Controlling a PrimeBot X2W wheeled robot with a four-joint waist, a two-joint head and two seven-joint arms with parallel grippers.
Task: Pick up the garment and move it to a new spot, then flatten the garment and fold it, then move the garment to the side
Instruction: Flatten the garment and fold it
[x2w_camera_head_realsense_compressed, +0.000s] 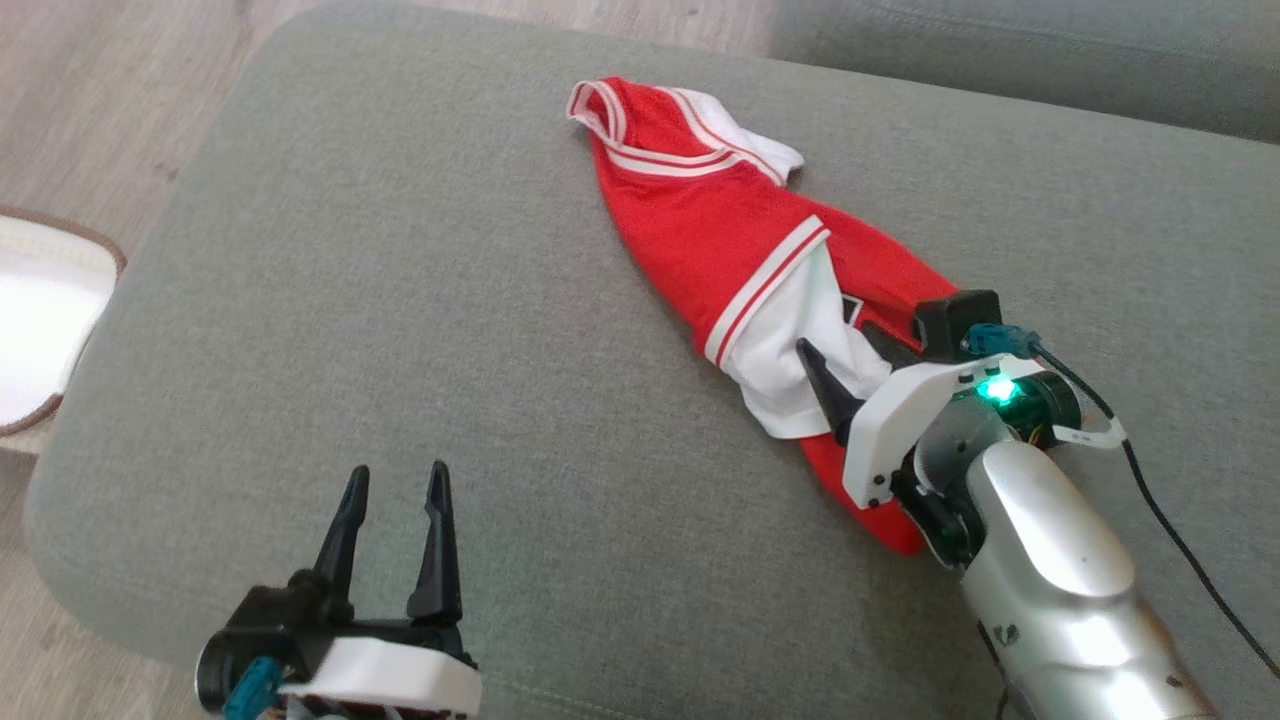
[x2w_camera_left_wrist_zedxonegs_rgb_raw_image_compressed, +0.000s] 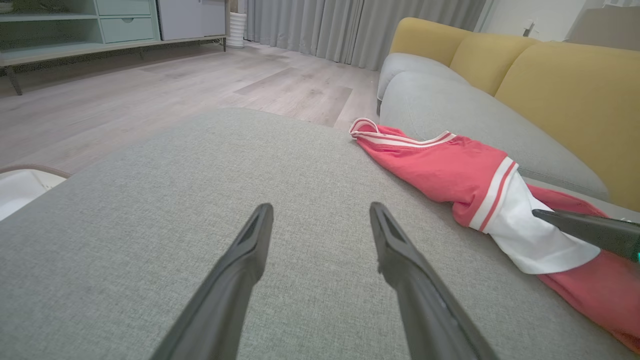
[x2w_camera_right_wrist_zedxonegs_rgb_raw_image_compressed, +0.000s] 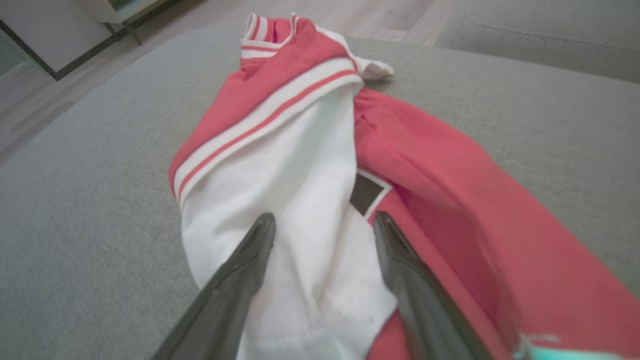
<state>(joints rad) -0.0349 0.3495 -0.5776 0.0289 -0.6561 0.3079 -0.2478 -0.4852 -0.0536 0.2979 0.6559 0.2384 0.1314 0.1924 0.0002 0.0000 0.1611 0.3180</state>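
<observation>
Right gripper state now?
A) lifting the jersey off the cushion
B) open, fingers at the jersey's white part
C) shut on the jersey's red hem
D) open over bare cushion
B: the right gripper is open, white fabric of the red-and-white jersey between its fingers; jersey lies on the grey cushion.

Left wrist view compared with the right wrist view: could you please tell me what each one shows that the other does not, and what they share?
Left wrist view: the open left gripper over bare grey cushion, yellow backrests, curtains and a cabinet. Right wrist view: the open right gripper, its fingers astride white fabric of the garment, and a black patch beside them. Shared: the red-and-white garment lying crumpled on the cushion, and wood floor beyond.
</observation>
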